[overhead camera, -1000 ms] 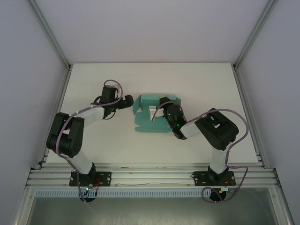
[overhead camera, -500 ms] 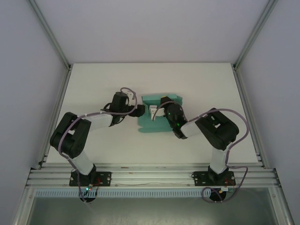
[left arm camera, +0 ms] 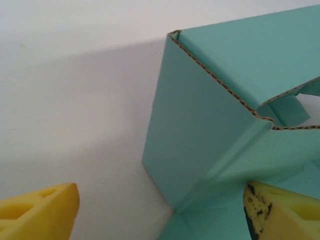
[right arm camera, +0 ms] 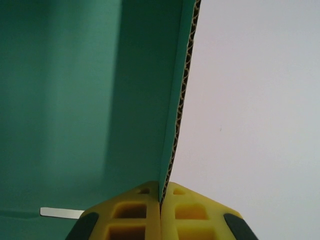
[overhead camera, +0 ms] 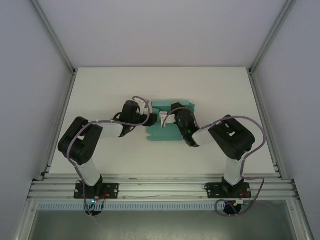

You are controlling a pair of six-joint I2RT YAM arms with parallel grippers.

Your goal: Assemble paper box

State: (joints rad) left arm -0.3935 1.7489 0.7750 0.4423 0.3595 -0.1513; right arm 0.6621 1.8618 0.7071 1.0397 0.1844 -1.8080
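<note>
The paper box (overhead camera: pixel 164 134) is teal corrugated card, partly folded, lying mid-table between the two arms. My left gripper (overhead camera: pixel 150 118) is at its left side. In the left wrist view a raised side wall of the box (left arm camera: pixel 200 115) stands between my open left gripper's (left arm camera: pixel 160 217) yellow fingers (left arm camera: pixel 42 212), one over the white table, the other over the teal card. My right gripper (overhead camera: pixel 165 119) reaches over the box from the right. In the right wrist view my right gripper (right arm camera: pixel 161 200) is shut on the upper edge of an upright teal wall (right arm camera: pixel 75 100).
The white table (overhead camera: pixel 100 90) has free room to the left, right and behind the box. Grey enclosure walls stand on three sides. An aluminium rail (overhead camera: pixel 160 187) with both arm bases runs along the near edge.
My left arm has swung right, bringing its gripper from beside the box onto its left side. The box's left flap has been folded up. The right arm has stayed put.
</note>
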